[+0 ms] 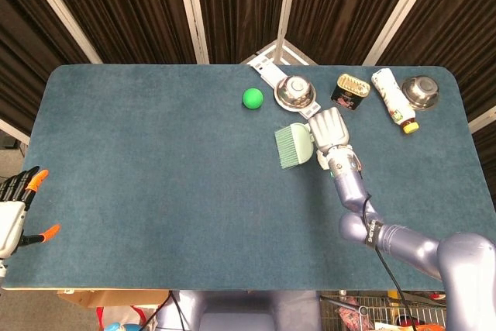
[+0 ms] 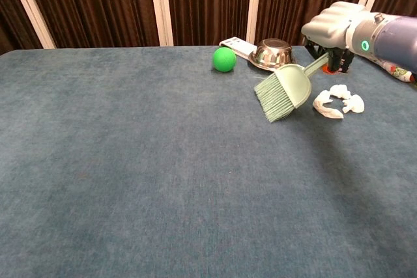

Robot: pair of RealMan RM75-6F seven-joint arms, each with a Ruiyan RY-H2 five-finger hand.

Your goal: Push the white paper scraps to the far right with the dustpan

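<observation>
My right hand [image 1: 328, 129] [image 2: 335, 27] holds the handle of the pale green, brush-like dustpan [image 1: 293, 146] [image 2: 283, 92]. The dustpan's bristled edge points down and left, just above the blue table. In the chest view white paper scraps [image 2: 326, 104] lie just right of the dustpan, with another scrap [image 2: 350, 101] further right. In the head view my right hand and forearm cover the scraps. My left hand [image 1: 15, 207] hangs off the table's left edge, fingers spread, holding nothing.
Along the back stand a green ball [image 1: 253, 98] [image 2: 224, 59], a steel bowl [image 1: 295, 92] [image 2: 272, 55] on a white flat device [image 1: 267, 73], a tin can [image 1: 349, 89], a lying bottle [image 1: 391, 97] and a second bowl [image 1: 421, 91].
</observation>
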